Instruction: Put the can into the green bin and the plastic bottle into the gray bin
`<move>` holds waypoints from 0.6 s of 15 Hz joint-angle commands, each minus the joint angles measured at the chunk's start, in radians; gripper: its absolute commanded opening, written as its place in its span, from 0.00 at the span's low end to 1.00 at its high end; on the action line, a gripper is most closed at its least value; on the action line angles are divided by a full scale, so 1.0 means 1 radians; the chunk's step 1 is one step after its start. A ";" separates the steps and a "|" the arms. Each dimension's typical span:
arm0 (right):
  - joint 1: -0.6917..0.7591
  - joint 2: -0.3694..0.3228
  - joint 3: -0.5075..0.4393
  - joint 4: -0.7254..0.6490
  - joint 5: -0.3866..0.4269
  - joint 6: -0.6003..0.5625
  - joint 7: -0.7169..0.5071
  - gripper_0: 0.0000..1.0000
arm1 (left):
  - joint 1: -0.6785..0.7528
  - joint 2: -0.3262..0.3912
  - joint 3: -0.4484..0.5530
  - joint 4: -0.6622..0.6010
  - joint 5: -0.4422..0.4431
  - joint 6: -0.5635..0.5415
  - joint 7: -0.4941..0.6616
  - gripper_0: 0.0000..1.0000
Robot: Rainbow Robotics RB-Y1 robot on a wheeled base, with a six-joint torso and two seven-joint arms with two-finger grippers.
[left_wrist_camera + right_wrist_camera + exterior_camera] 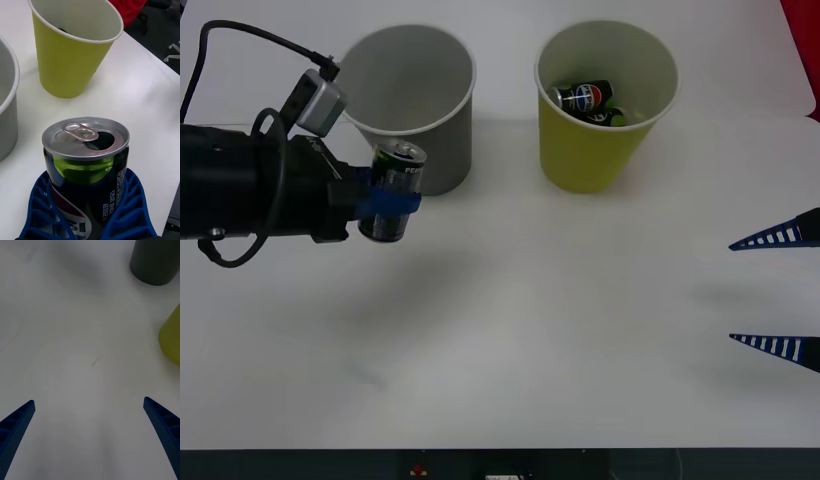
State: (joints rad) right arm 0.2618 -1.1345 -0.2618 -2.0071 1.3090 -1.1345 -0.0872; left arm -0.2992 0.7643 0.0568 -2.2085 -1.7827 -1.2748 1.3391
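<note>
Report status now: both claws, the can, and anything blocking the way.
Left claw shut on the can, in front of the gray bin. Right claw open, idle at right. The green bin already holds a dark can. Path open.

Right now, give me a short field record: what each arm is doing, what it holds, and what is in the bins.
left gripper: fingers shut on the dark drink can with opened silver top, in front of the gray tapered bin
right gripper: open, idle at the table's right edge
yellow-green tapered bin: already holds a dark can with a round logo
gray bin contents: none visible
</note>
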 commanded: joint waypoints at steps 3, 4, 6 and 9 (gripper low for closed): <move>0.000 0.000 0.000 0.000 0.000 0.000 0.000 1.00 | -0.199 -0.045 -0.029 0.015 -0.052 -0.112 0.012 0.00; 0.000 0.000 0.000 0.000 0.000 0.000 0.000 1.00 | -0.250 -0.043 -0.058 0.018 -0.073 -0.112 0.048 0.00; 0.000 0.000 0.000 0.000 0.000 0.000 0.000 1.00 | -0.362 -0.042 -0.141 0.046 -0.113 -0.113 0.081 0.00; 0.000 0.000 0.000 0.000 0.000 0.000 0.000 1.00 | -0.531 -0.062 -0.244 0.190 -0.121 -0.113 0.081 0.00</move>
State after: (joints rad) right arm 0.2618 -1.1345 -0.2618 -2.0071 1.3090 -1.1345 -0.0873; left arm -0.7874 0.7115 -0.1615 -2.0563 -1.9016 -1.3887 1.4204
